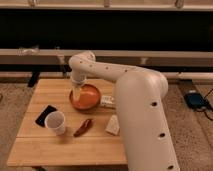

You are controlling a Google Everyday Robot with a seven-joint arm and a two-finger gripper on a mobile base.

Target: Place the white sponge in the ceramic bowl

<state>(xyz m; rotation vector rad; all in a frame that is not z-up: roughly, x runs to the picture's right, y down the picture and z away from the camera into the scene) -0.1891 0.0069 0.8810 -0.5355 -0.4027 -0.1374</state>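
Camera view looks down on a wood table (65,150) with a big white arm (140,100) reaching over it from the right. The gripper (77,93) hangs at the left rim of the bowl (89,100), low over it. The gripper is spread, but I cannot tell if it holds anything.

The bowl sits near the middle of the table, a bit toward the back. A bottle (106,101) lies just beside its right rim. The sponge (113,125) lies flat on the table in front of the bottle, apart from the bowl and right next to the thick part of the arm. A long red thing (83,127) lies between the sponge and the cup (55,121). The cup stands in front of the bowl on the left, and a black phone (45,115) lies just beside it, near the left edge.

Bare wood runs all along the front edge. More bare wood shows at the back left corner. The arm covers the right side of the table, so that edge is hidden.
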